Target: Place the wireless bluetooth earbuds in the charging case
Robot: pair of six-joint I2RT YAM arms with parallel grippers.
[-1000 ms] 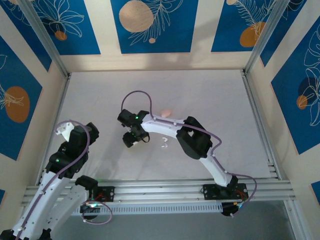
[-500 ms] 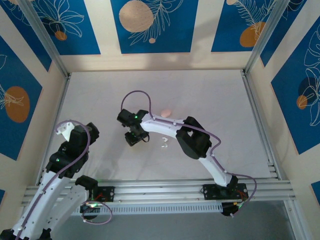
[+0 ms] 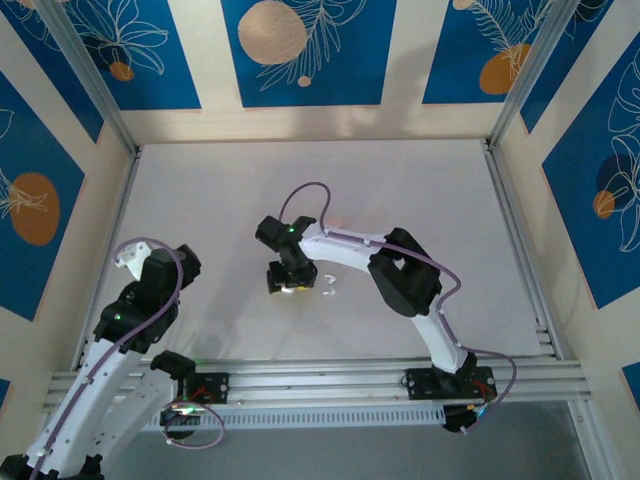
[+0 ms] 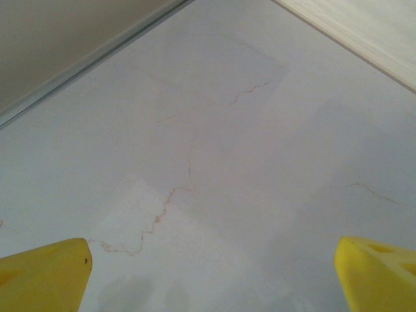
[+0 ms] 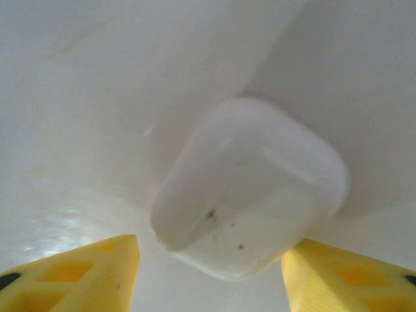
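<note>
Half-open at the right end effector, yellow fingers straddling, not clamping, the charging case: glossy, white, pebble-rounded, faintly specked. Shifted since a second ago, case included, nearer the tiny white earbuds lying just to its right on the matte desk; probably staged for loading. Wide open, empty at the left end effector.
</note>
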